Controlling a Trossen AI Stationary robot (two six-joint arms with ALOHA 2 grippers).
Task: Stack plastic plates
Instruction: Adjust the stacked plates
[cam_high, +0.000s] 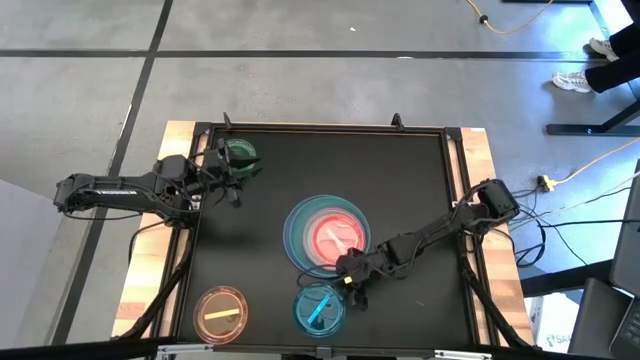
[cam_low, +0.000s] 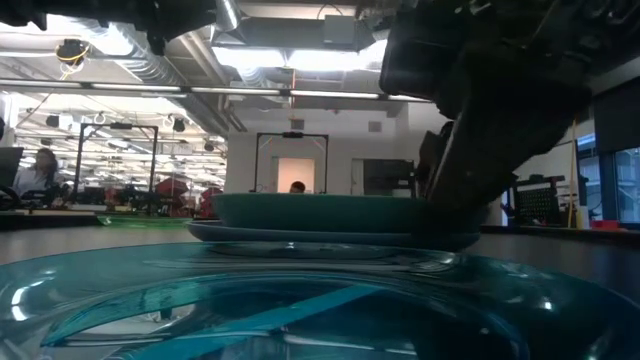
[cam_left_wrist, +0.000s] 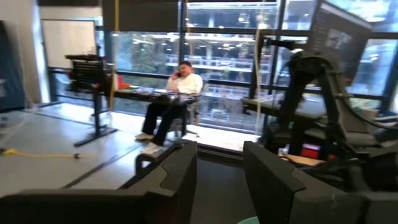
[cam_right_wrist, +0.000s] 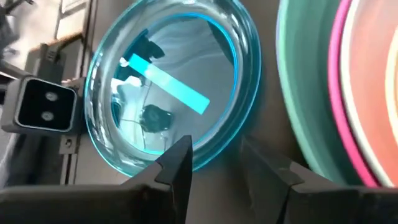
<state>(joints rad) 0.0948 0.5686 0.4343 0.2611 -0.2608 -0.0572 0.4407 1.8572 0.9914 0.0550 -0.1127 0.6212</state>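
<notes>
A stack of larger plates (cam_high: 325, 235) sits mid-table: blue outermost, teal inside it, pink on top. It also shows in the low view (cam_low: 330, 222). A small translucent blue plate with a stripe (cam_high: 318, 308) (cam_right_wrist: 168, 81) lies flat near the table's near edge. My right gripper (cam_high: 352, 277) (cam_right_wrist: 214, 155) hovers between this plate and the stack. It is open, its fingertips either side of the plate's rim (cam_right_wrist: 214, 146). A small orange-pink plate (cam_high: 220, 312) lies near left. My left gripper (cam_high: 225, 178) (cam_left_wrist: 219, 168) is open beside a small green plate (cam_high: 240, 154).
A raised black frame (cam_high: 455, 190) borders the dark table mat. The bare mat (cam_high: 410, 170) lies at far right. In the low view the blue plate (cam_low: 300, 310) fills the foreground, with the right arm (cam_low: 500, 120) above it. A person sits in the room (cam_left_wrist: 174, 93) beyond the table.
</notes>
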